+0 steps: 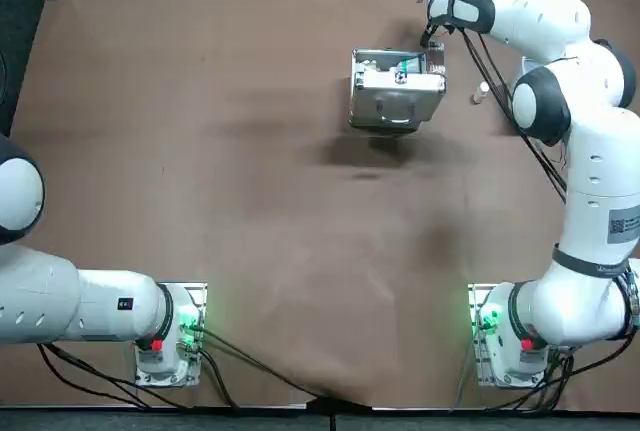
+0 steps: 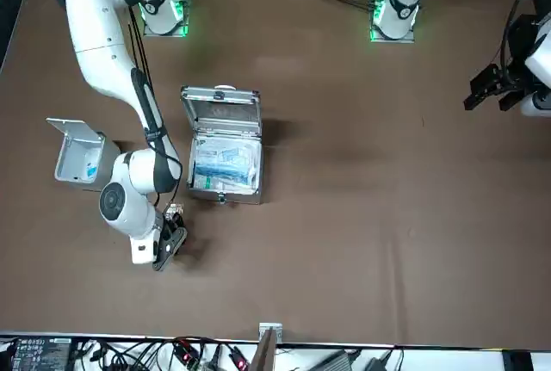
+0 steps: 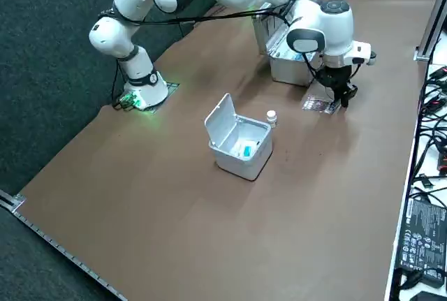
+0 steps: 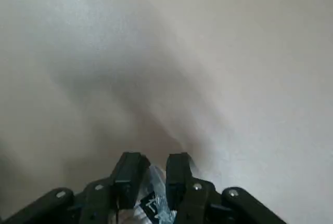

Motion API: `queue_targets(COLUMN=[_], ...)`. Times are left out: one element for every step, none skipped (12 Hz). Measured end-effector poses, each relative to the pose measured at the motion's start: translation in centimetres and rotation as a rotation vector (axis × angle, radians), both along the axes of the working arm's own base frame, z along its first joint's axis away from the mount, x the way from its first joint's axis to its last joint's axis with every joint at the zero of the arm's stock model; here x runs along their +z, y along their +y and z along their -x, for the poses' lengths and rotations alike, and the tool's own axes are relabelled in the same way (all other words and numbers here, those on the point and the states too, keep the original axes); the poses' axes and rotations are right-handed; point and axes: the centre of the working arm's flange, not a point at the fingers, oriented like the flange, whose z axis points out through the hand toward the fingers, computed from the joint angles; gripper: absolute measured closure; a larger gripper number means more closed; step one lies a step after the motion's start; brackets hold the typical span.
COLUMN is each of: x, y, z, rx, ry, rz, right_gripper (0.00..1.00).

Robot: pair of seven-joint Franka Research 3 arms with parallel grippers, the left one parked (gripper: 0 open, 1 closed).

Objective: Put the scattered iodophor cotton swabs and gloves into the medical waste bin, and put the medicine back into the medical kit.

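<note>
The right arm stretches far over the brown table point(image 2: 387, 207), wrist bent down beside the boxy metal case point(image 2: 222, 106); the right gripper point(image 4: 155, 174) pinches a crinkly clear plastic packet point(image 4: 154, 204) between its 2 fingers point(image 4: 128, 174)

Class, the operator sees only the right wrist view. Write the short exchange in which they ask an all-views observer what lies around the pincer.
Operator: My right pincer is shut on a clear packet. Where is the waste bin?
Observer: The waste bin stands on the table with its lid up, well apart from the pincer.
Operator: And the medical kit?
Observer: The medical kit lies open, close beside the pincer.
</note>
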Motion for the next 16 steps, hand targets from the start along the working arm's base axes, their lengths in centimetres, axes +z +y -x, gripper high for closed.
queue_targets(x=[0.0,0.0,0.0,0.0,0.0,0.1,0.2,0.2,0.2,0.2,0.1,0.1,0.1,0.1,0.1,0.2], y=[-0.1,-0.3,-0.6,-0.9,-1.2,-1.3,-1.4,-1.4,-1.4,-1.6,-1.7,-2.0,-2.7,-3.0,-3.2,-3.4], z=[0.0,-0.1,-0.1,-0.1,-0.2,-0.2,-0.2,-0.2,-0.2,-0.2,-0.2,-0.3,-0.4,-0.4,-0.4,-0.5], rx=[-0.002,-0.005,-0.008,-0.011,-0.013,-0.014,-0.014,-0.014,-0.015,-0.016,-0.018,-0.022,-0.031,-0.035,-0.038,-0.039], ry=[0.000,0.000,0.002,0.009,0.015,0.021,0.023,0.025,0.026,0.028,0.030,0.032,0.034,0.034,0.036,0.040], rz=[0.000,0.000,0.001,0.001,0.002,0.002,0.002,0.003,0.003,0.003,0.003,0.003,0.003,0.003,0.003,0.003], right_gripper=[0.67,0.67,0.67,0.67,0.67,0.67,0.67,0.67,0.67,0.67,0.67,0.67,0.68,0.75,0.75,0.80])
